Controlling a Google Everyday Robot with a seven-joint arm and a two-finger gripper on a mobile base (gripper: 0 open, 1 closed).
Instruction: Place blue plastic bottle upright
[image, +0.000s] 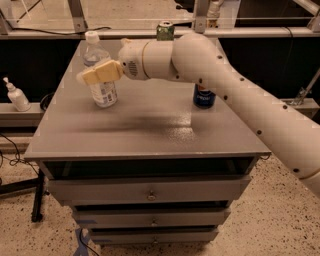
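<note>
The blue plastic bottle (101, 84) is clear and ribbed, with a white cap and a pale label. It stands nearly upright, leaning slightly left, at the back left of the grey table (145, 125), with its base at the tabletop. My gripper (98, 73) reaches in from the right and is open at the bottle's middle. One cream finger (102, 71) crosses in front of the label. The white arm stretches from the right edge of the view over the table.
A dark blue Pepsi can (203, 96) stands at the right of the table, partly behind my arm. A green can (165, 31) stands at the back edge. A small white pump bottle (15, 95) sits on a ledge to the left. Drawers (150, 192) lie below the tabletop.
</note>
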